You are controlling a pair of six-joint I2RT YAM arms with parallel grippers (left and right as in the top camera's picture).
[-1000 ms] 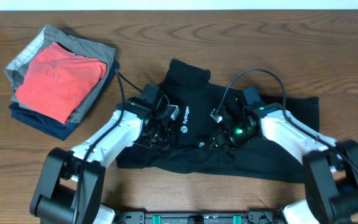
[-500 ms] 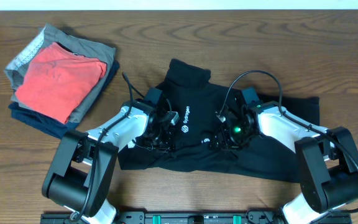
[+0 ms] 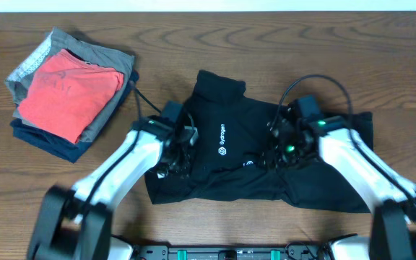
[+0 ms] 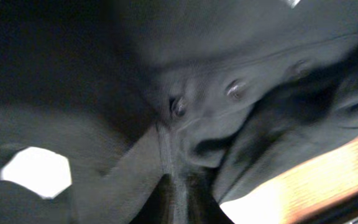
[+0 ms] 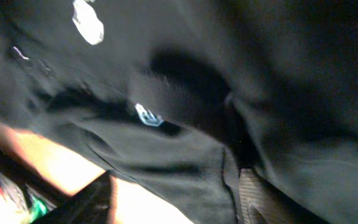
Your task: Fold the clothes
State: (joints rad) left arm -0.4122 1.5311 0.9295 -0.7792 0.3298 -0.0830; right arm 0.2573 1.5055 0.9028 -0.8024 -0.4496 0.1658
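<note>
Since both end effectors are moving just above the cloth, I judge the step in hand to be gathering an edge so a fold can be carried over. The black shirt [image 3: 230, 180] lies rumpled on the counter [image 3: 266, 36], under and between the two end effectors and reaching outward past the right one. On the left end effector [image 3: 175, 148] the jaws are pressed nearly together. Its wrist view is blurred, so I cannot tell how deep a bite of cloth they have, if any. On the right end effector [image 3: 276, 152] the jaws are spread, with cloth lying loose below them and nothing visibly clamped. To do the step well, each side should close on one edge layer only, level with the other. Both should then lift together with the cloth taut between them, because a pull from the left alone would likely skew the heap. Orientation: as it lies, the long axis runs side to side, along the line joining the end effectors and on beyond the right one. A narrow lobe, probably a sleeve [image 3: 219, 85], points away on their far side. The white lettering [image 3: 224, 132] sits just inward of the left end effector and runs near-to-far, across that axis. The folded stack [image 3: 67, 90] is well apart, outward of the left end effector.
</note>
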